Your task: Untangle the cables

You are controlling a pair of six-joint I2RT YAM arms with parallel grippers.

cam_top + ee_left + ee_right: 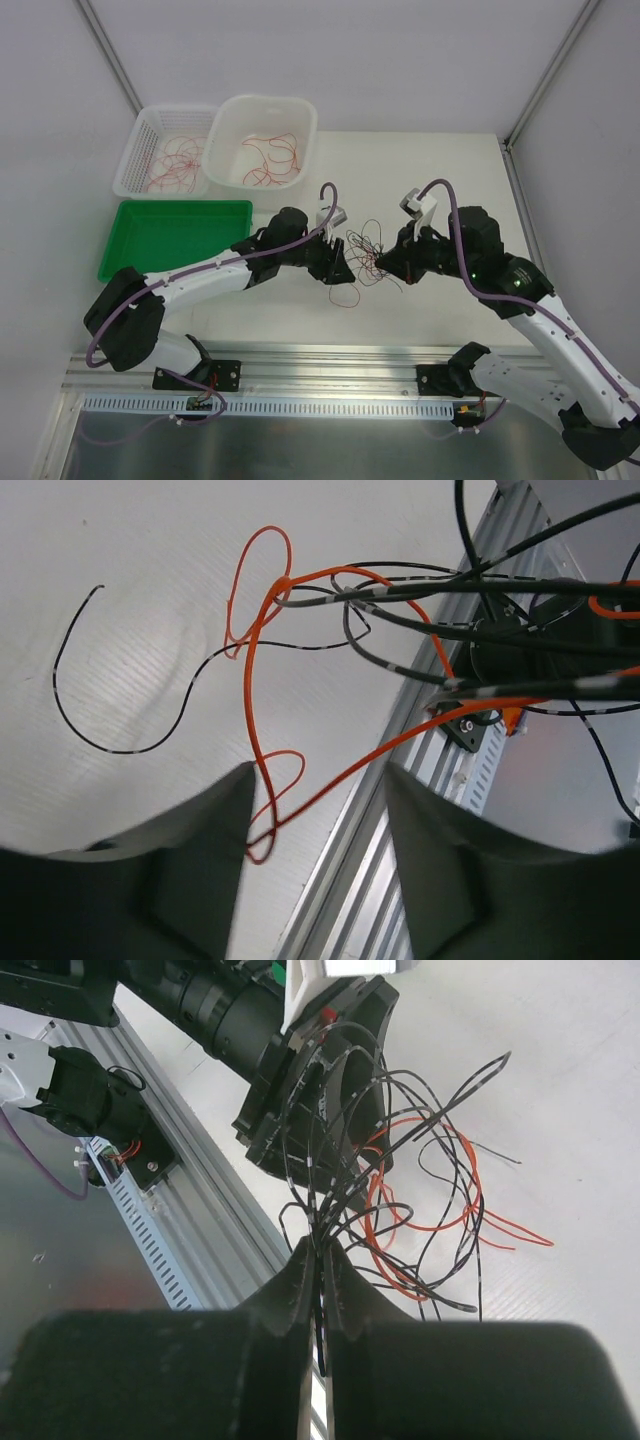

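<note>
A tangle of thin black and orange cables (368, 255) hangs between my two grippers over the white table. My right gripper (390, 264) is shut on a bunch of the black cables (318, 1195), pinched at its tips (322, 1258); orange loops (378, 1222) lie beneath. My left gripper (337, 268) is partly open, jaws closing. An orange cable (252, 680) loops down past its left finger (190, 860), touching the finger's edge. One orange loop (347, 297) lies on the table below. A single black cable (60, 695) lies apart.
A white basket (140, 135) and a white tub (300, 120) at the back left each hold red wires. A green tray (120, 215) lies in front of them. An aluminium rail (330, 365) runs along the table's near edge.
</note>
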